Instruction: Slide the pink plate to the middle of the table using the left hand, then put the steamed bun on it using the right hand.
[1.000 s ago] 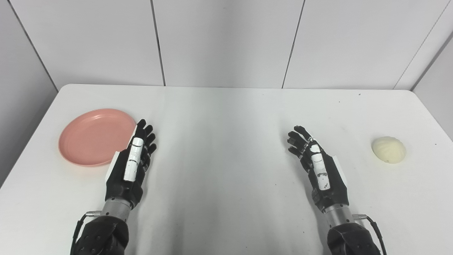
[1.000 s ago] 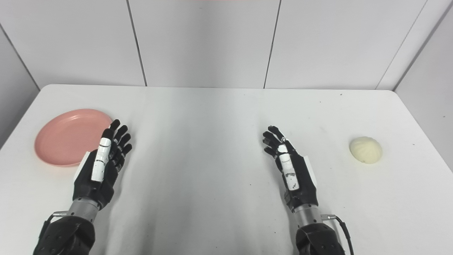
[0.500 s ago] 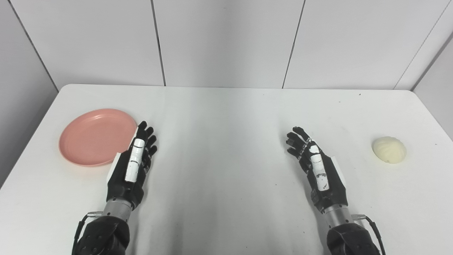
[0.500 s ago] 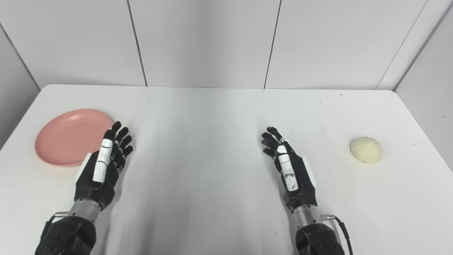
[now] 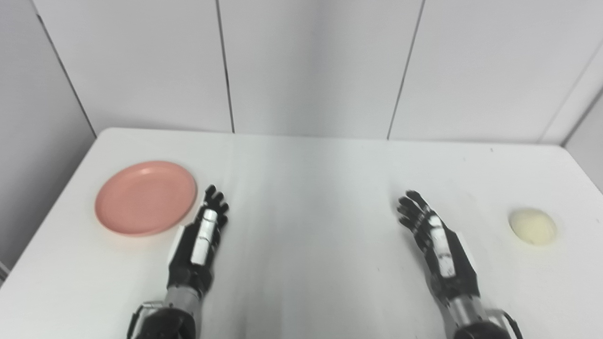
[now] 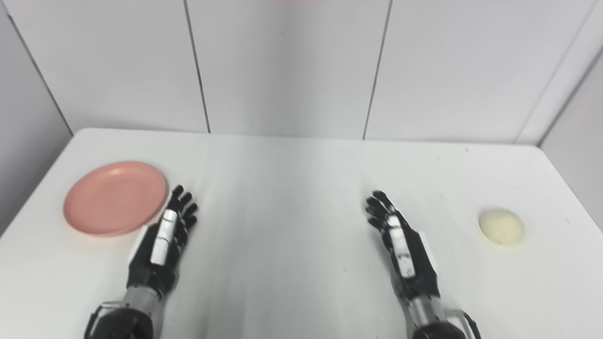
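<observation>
White table (image 5: 306, 179) bears pink plate (image 5: 145, 197), steamed bun (image 5: 533, 226).

A white table (image 5: 301, 155) with rounded far corners fills the lower part of both views, its top matt, flecked with small dark specks, with a soft darker band of shade running from 12 o'clock down to 6 o'clock through its middle. Behind it, from 10 o'clock round to 2 o'clock, stands a wall of pale grey panels (image 5: 311, 66) split by thin dark seams, with angled side panels (image 6: 28, 94) closing in at 9 and 3 o'clock; the light is even and diffuse
</observation>
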You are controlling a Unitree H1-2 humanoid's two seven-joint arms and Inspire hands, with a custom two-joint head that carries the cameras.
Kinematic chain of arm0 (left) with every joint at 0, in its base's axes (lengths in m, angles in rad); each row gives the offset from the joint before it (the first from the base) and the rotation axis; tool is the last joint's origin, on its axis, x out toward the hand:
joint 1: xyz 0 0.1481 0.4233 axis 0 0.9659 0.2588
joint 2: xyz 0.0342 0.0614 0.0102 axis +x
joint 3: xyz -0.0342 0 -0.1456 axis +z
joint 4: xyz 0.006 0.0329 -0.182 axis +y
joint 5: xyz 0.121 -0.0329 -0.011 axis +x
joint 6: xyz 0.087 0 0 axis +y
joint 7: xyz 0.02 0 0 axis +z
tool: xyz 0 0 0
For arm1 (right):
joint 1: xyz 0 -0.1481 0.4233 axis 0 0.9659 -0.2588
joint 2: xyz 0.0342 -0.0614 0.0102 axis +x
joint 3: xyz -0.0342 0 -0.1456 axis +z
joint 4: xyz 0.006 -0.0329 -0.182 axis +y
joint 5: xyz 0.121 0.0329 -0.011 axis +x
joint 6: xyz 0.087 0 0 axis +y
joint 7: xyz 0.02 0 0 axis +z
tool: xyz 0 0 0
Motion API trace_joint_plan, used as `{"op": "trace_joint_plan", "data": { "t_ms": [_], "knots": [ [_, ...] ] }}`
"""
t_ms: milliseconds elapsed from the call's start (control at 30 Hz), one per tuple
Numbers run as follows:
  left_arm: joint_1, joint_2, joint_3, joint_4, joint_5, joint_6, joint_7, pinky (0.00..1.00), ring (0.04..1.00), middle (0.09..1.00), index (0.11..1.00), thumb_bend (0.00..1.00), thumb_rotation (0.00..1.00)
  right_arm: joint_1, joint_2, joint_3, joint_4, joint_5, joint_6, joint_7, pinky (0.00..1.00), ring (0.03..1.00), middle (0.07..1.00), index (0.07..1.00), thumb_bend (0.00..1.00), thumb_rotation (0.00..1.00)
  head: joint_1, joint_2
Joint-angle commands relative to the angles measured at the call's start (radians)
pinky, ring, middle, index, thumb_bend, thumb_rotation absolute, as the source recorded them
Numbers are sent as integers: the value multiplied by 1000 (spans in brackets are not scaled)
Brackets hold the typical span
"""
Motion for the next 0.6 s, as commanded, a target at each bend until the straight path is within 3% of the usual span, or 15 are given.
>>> {"op": "trace_joint_plan", "data": {
  "t_ms": [0,333,567],
  "knots": [
    [-27,-14,-13,7,14,-32,-1,1000,979,1000,1000,720,882,11,-11,-8,34,9,-64,21,920,900,890,900,845,965,6,-4],
    [-30,-22,-19,39,15,-52,-1,1000,987,1000,1000,685,902,6,-16,-18,77,24,-96,38,924,898,887,898,826,967,19,-36],
    [-33,-20,-22,51,23,-70,1,1000,980,1000,1000,694,902,7,-16,-18,73,23,-92,38,919,894,890,900,849,962,18,-27]
  ]
}}
